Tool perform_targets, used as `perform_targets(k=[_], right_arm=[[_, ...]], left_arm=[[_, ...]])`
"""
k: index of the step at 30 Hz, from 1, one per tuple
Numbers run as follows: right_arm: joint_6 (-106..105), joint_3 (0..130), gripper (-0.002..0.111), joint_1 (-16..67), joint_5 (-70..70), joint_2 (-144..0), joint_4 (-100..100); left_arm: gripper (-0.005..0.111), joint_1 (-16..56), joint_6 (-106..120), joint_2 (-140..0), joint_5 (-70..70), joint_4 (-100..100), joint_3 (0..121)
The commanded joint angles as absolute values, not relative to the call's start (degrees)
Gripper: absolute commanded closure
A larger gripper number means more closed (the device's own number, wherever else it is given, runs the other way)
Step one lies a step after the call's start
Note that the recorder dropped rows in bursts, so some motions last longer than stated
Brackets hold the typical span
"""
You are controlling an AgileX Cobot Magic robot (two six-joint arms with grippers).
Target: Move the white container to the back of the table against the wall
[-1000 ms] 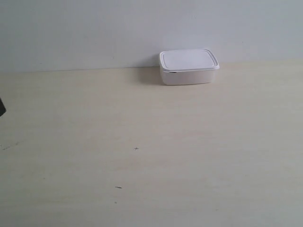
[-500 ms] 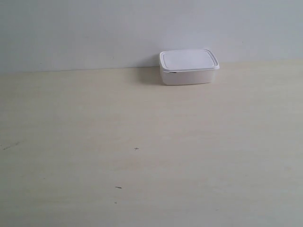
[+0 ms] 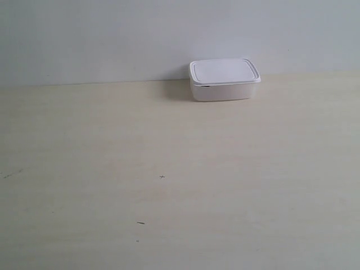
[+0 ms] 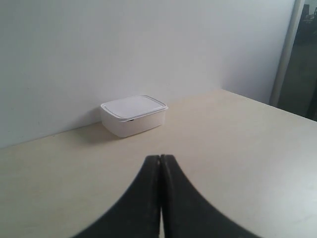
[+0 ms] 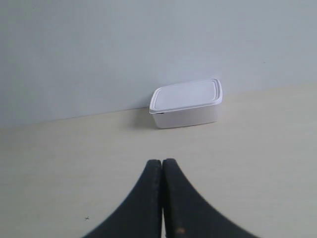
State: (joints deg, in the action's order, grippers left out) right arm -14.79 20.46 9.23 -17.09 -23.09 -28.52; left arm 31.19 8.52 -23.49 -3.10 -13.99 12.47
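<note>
The white container (image 3: 224,79) with its flat lid stands at the far edge of the table (image 3: 169,169), touching or nearly touching the wall (image 3: 112,34). It also shows in the left wrist view as the white container (image 4: 132,115) and in the right wrist view as the white container (image 5: 186,102). My left gripper (image 4: 160,157) is shut on nothing, well back from the box. My right gripper (image 5: 161,161) is likewise shut and empty, far from the box. Neither arm appears in the exterior view.
A few tiny dark marks (image 3: 162,177) dot the table. In the left wrist view a dark upright frame (image 4: 297,54) stands past the table's far side edge.
A dark piece of an arm at the exterior view's left edge one second ago has left the picture. The container has not moved.
</note>
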Motion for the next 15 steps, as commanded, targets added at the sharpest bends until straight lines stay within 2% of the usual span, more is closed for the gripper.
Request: perform_targets(k=[1,8,15], right_arm=[[-15.04,20.38,0.108,8.96,-16.84,-22.83,-28.35],[-15.04,20.38,0.108,8.96,-16.49,-22.62,-28.35],[-15.04,20.38,0.108,8.96,-7.52,-20.71,-21.42]], left_arm=[[0.107,31.24,8.82,-23.16,-3.23,-14.24,12.23],[0.107,31.24,8.82,-23.16,-3.23,-14.24,12.23],[0.107,28.97,8.82,-18.17,-2.37,-14.24,11.41]])
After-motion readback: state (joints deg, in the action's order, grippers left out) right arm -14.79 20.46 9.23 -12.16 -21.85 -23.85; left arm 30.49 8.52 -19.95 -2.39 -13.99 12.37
